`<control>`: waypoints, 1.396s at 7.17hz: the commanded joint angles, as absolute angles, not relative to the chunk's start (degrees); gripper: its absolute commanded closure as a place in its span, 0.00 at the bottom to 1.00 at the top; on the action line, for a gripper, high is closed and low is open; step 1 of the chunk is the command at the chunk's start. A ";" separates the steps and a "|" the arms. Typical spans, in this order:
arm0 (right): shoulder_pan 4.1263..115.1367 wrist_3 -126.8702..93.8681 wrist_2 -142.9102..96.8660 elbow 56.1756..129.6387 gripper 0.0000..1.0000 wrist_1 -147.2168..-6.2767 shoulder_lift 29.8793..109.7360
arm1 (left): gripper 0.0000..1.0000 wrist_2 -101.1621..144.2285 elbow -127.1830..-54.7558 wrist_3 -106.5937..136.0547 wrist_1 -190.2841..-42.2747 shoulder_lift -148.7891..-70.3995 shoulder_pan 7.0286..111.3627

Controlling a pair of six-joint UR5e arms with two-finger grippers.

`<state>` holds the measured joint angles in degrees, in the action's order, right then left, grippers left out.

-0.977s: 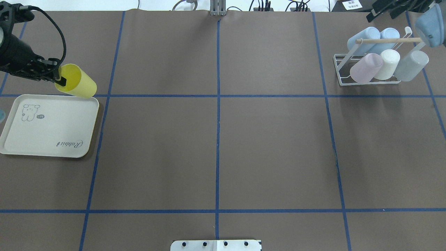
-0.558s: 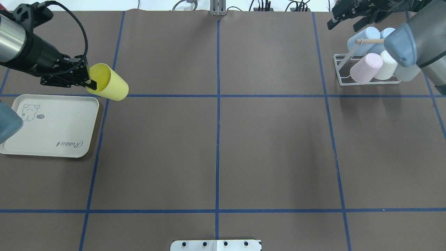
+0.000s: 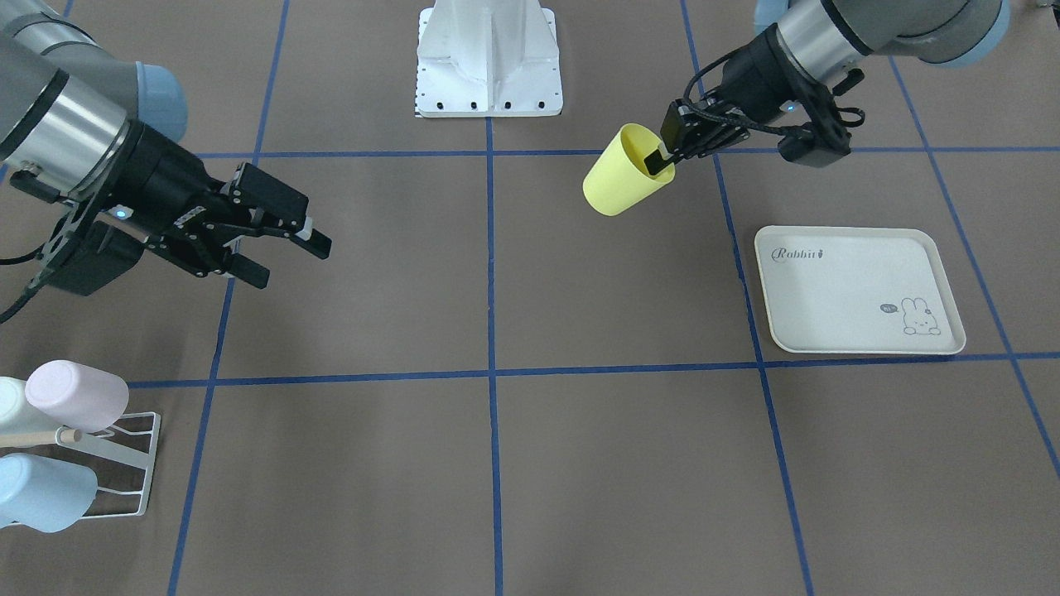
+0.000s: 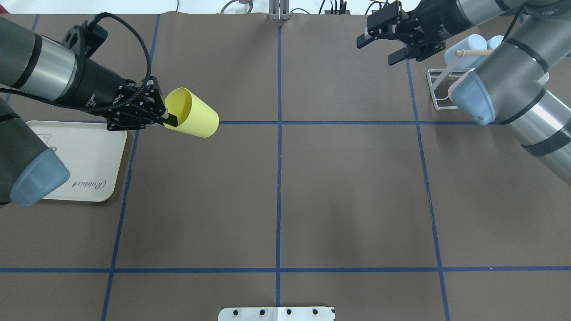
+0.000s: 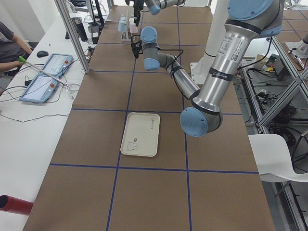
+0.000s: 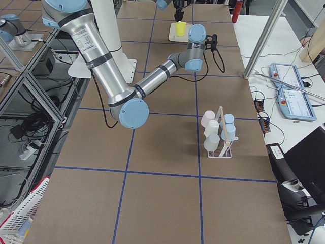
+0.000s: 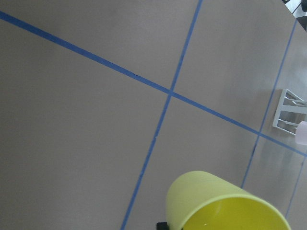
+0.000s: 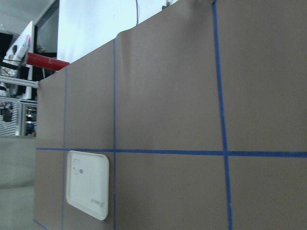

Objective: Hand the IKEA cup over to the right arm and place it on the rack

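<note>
Brown table [image 4: 276, 200] gridded in blue tape. Left of centre and above it, yellow IKEA cup [image 4: 196, 117], tilted on its side, pinched at the rim by left gripper [image 4: 171, 119] with one finger inside the mouth. Carried inward over the last second, from above the far corner of the cream tray [image 4: 89, 151] to just past it. Right gripper [image 4: 379, 49] swung in from beside the rack [image 4: 432, 89], jaws spread wide, holding nothing, well apart from the IKEA cup. Handover probably next; rack placement not yet begun.

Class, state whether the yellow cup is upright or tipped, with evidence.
Tipped: the left gripper holds the yellow cup sideways by its rim, mouth facing the gripper.
</note>
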<state>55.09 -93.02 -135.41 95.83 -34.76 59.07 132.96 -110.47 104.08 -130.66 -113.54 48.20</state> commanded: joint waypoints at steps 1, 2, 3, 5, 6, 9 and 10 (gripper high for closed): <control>50.55 -108.05 -128.87 95.36 0.02 -17.03 59.59 | 1.00 129.99 -108.73 112.11 -142.50 -114.08 46.23; 50.10 -112.19 -128.41 95.36 0.02 -11.92 59.59 | 1.00 129.90 -107.15 116.50 -149.78 -114.00 46.06; 49.58 -115.63 -126.58 95.27 0.02 -6.99 59.59 | 1.00 129.64 -105.05 121.07 -157.16 -114.08 45.97; 46.08 -122.14 -119.40 95.27 0.02 2.59 59.59 | 1.00 123.43 -103.89 127.32 -166.26 -114.08 43.43; 45.62 -122.43 -118.66 95.27 0.02 3.42 59.68 | 1.00 122.88 -103.89 131.18 -169.68 -114.17 43.16; 43.96 -122.34 -116.21 95.27 0.02 7.80 59.59 | 1.00 118.66 -103.45 142.44 -179.53 -114.17 42.11; 42.90 -122.00 -115.23 95.36 0.02 9.04 59.42 | 1.00 117.17 -103.45 146.39 -182.61 -114.26 41.32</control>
